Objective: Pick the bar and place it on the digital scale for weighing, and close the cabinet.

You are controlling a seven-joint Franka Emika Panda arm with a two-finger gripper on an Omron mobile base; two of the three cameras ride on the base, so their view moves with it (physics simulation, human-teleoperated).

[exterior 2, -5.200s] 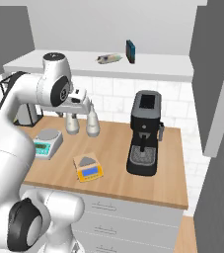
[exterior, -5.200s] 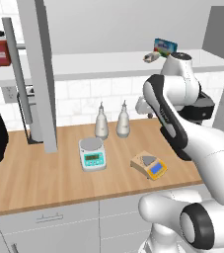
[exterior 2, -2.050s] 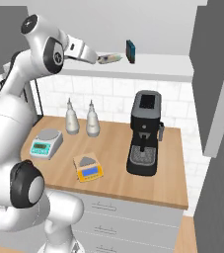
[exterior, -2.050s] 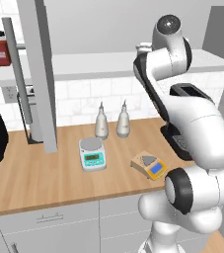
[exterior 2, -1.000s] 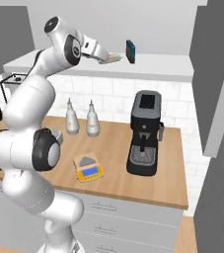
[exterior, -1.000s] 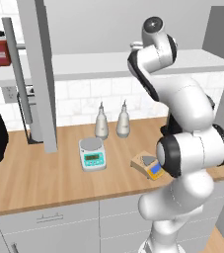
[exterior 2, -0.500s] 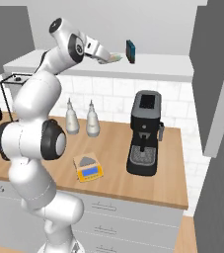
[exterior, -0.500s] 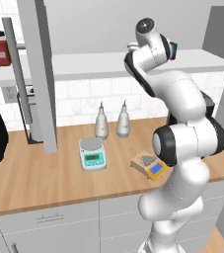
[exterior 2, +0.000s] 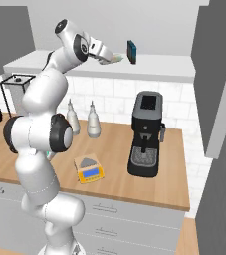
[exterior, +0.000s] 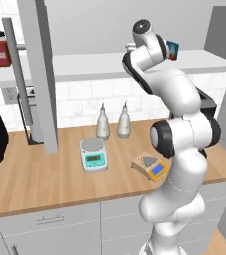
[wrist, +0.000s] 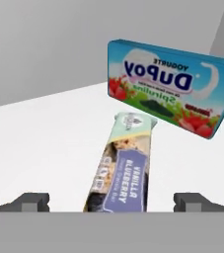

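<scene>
Barely started here: the bar (wrist: 122, 169) is lying on the shelf (wrist: 44, 148) beside the yogurt box (wrist: 168, 89), framed by the wide-open, empty gripper (wrist: 112, 201). Nothing's been placed on the scale (exterior: 151, 166) on the tabletop (exterior: 45, 179) yet, and the cabinet door (exterior: 41, 74) hasn't been shut.

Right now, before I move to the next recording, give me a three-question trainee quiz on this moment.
1. True or false: the gripper is shut on the bar.
2. Multiple choice: what stands on edge just beyond the bar on the white shelf? A) a red-lidded jar B) a blue yogurt box C) a coffee machine
3. Fill in: the tan-yellow digital scale sits on the wooden ____, and its grey plate has nothing on it.

Key:
1. False; the jaws stand wide open with the bar lying between the fingertips, not gripped.
2. B
3. counter
</scene>
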